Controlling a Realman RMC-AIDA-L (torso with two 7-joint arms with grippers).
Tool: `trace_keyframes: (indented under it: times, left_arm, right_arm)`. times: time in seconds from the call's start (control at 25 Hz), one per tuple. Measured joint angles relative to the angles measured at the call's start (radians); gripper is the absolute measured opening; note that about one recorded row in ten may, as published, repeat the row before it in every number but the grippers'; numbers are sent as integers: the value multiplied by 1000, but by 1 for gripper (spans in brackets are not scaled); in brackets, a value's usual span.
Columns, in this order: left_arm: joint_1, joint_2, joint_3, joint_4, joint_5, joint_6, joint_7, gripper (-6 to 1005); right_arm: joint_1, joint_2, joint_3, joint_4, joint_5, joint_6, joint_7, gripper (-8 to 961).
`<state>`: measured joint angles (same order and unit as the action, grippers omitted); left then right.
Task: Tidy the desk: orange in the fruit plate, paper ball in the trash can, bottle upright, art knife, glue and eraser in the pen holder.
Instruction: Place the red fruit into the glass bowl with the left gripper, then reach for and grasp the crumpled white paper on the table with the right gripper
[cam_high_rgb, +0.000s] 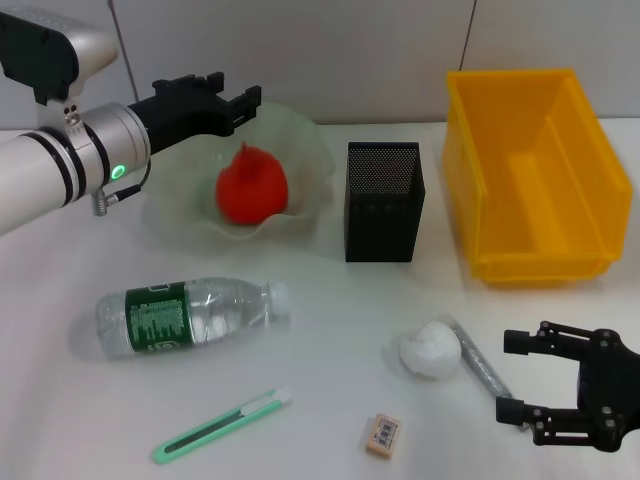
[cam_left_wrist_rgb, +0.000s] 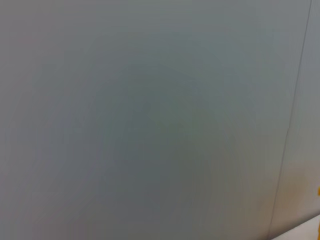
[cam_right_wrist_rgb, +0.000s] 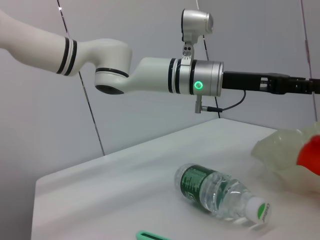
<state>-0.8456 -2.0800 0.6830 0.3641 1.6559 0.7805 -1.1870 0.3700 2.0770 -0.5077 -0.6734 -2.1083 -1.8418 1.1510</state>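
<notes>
Nearby, paper ball (cam_high_rgb: 431, 349) lies just beside open right claw (cam_high_rgb: 514, 377).

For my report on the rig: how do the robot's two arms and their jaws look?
The left arm is white with black rings, a silver wrist segment with a green light and a thin cable. Both the left gripper and the right gripper are black.

Bottle (cam_right_wrist_rgb: 220, 191) on its side; left arm (cam_right_wrist_rgb: 150, 75) above; orange (cam_right_wrist_rgb: 310, 155) in fruit plate (cam_right_wrist_rgb: 280, 155).
</notes>
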Motion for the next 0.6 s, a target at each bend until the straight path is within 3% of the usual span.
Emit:
trace_keyframes:
  times: [0.32,0.36,0.44,0.48,0.6]
  left_arm:
    - [22,4,38,7,-5,82,3,627]
    - [69,7,100,50,-3,199,-31,645]
    - [109,8,149,92,-2,270,-66,792]
    - [165,10,207,160,-4,375,-100,866]
    - [220,11,244,224,-6,489,-111,864]
  right_arm:
    - [-1,0,10,-3,1,7,2,812]
    - [0,0,10,-8,2,4,15,812]
    - [5,-1,11,-36,2,-4,71,812]
    - [8,-1,9,-48,2,-6,92,812]
    - [13,-1,7,-74,2,-22,122,811]
